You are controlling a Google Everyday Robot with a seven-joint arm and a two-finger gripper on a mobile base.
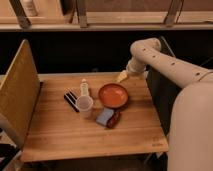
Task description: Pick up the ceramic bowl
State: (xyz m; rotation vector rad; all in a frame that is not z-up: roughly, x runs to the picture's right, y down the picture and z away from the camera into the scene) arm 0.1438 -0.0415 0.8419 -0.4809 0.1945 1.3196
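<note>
The hand (pixel 122 76) hovers at one o'clock of the ceramic bowl (pixel 113 95) on the table (pixel 60 131); whether it is spread I cannot tell.

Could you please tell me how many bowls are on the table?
1: the bowl lies right of the cup, near the hand, which hovers by the far edge of the table. None seems hidden.

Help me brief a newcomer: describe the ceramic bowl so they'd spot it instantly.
On the wooden table, look right of centre, near the tool at the far edge. The ceramic bowl is the wide, shallow orange-red dish, unlike the pale plastic cup to its left.
</note>
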